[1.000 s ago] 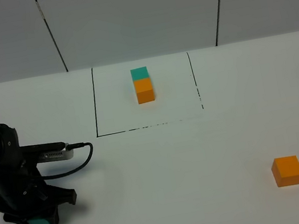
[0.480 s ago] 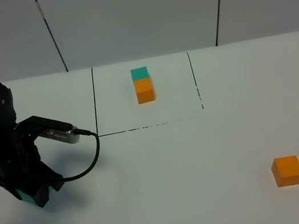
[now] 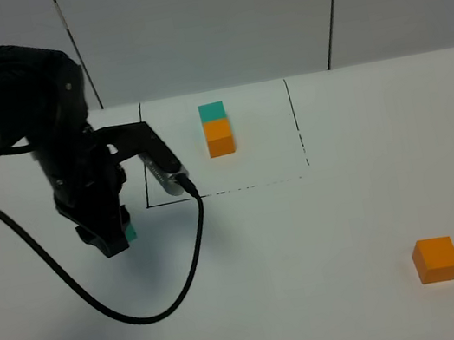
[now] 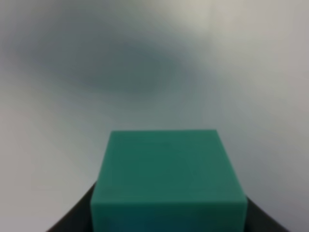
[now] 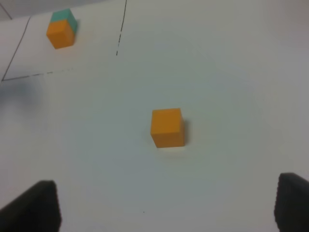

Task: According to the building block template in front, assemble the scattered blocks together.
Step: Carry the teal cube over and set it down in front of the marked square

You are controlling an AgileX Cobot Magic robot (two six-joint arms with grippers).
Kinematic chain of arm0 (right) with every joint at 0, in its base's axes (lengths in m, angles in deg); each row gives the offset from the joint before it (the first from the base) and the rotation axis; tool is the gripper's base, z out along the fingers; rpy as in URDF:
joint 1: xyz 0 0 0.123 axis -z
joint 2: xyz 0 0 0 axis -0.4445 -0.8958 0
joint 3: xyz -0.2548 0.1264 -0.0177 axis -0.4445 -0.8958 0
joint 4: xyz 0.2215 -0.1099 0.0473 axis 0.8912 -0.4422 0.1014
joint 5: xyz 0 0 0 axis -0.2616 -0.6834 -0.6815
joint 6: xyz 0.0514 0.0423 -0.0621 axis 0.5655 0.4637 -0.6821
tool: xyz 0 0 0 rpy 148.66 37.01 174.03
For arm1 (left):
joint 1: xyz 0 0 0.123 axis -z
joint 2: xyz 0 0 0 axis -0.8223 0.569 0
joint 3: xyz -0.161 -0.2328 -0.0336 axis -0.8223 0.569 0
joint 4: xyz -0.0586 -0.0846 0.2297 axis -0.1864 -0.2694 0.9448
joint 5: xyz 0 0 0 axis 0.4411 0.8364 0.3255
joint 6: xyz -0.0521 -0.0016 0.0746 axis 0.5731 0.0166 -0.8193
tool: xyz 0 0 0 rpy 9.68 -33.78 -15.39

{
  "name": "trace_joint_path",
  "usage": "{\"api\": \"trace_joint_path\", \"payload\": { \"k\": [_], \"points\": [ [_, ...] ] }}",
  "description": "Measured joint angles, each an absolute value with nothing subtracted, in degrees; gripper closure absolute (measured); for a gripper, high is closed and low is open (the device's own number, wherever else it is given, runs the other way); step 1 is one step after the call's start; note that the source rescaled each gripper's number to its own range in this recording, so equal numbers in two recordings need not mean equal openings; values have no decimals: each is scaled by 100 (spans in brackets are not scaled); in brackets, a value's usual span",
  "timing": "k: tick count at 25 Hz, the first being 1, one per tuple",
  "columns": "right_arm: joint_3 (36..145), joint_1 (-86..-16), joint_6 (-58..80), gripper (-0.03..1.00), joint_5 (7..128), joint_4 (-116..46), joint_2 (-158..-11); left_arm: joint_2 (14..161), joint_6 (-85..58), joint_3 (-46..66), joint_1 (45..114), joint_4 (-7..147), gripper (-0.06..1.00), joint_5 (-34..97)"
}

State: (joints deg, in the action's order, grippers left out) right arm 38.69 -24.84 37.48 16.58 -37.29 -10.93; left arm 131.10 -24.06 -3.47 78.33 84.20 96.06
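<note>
The left hand [image 3: 112, 241] grips the teal cube [image 4: 166, 179], which the arm mostly hides from above. The right hand [image 5: 166, 205] is wide, empty and mostly cut off.

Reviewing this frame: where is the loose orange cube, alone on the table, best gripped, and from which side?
Grip the orange cube by two opposite vertical faces, coming straight down from above. It sits flat on the table with nothing near it, so every side is free. Its flat, parallel faces should suit the open right end effector.
</note>
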Motion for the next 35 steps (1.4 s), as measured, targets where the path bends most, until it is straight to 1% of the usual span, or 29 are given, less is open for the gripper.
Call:
{"api": "trace_joint_path", "payload": {
  "k": [7, 14, 22, 30, 35],
  "points": [
    [3869, -2484, 3748, 20, 1658, -3729, -1093, 14031, -3005, -1143, 8409, 8503, 94, 9606],
    [3869, -2484, 3748, 20, 1658, -3729, -1093, 14689, -3411, -1255, 8781, 8690, 94, 9606],
    [3869, -2484, 3748, 20, 1658, -3729, -1093, 15030, -3737, -1531, 8861, 8747, 94, 9359],
    [3869, -2484, 3748, 20, 1658, -3729, -1093, 15051, -4166, -1558, 8861, 8203, 94, 8932],
    [3869, -2484, 3748, 20, 1658, -3729, -1093, 15060, -4130, -1574, 8861, 8142, 94, 8914]
  ]
}}
